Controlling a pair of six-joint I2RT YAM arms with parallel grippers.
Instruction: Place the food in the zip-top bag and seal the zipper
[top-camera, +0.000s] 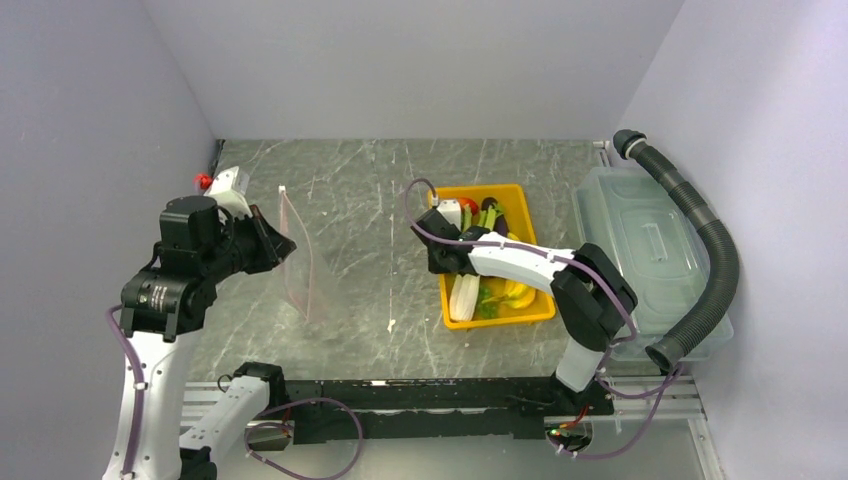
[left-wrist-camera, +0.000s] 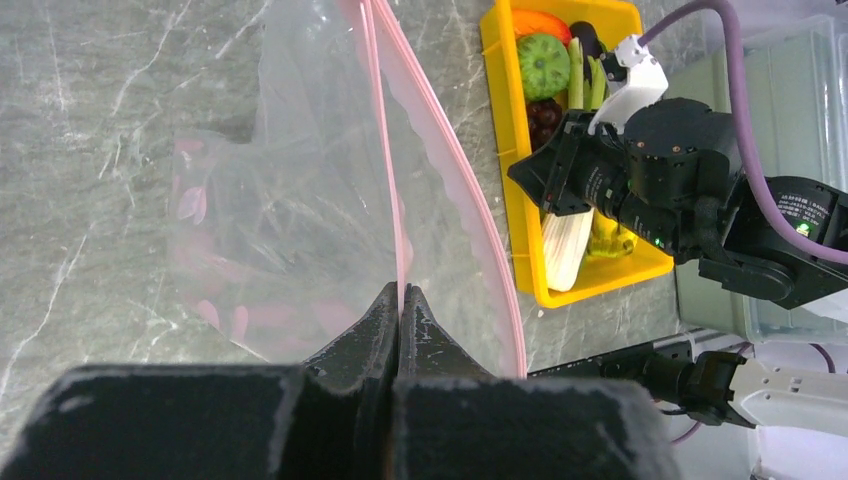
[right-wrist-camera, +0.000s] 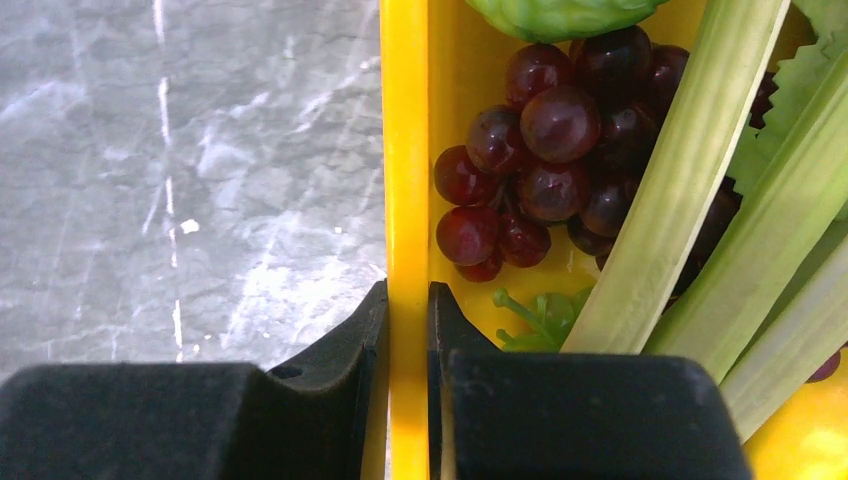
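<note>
The clear zip-top bag (top-camera: 303, 268) hangs left of centre, held up by my left gripper (left-wrist-camera: 401, 290), which is shut on one lip of its pink zipper (left-wrist-camera: 383, 170). The other lip (left-wrist-camera: 470, 225) bows away, so the mouth gapes. The food lies in the yellow tray (top-camera: 516, 190): purple grapes (right-wrist-camera: 550, 150), pale green celery stalks (right-wrist-camera: 680, 180), a green round piece (left-wrist-camera: 545, 65) and a pale stalk end (left-wrist-camera: 567, 245). My right gripper (right-wrist-camera: 407, 290) is shut on the tray's left wall (right-wrist-camera: 405, 150), one finger inside and one outside.
A large translucent lidded bin (top-camera: 640, 245) stands right of the tray, with a black corrugated hose (top-camera: 718, 250) curving over it. Grey walls close in the left, back and right. A black rail (top-camera: 430, 400) runs along the near edge.
</note>
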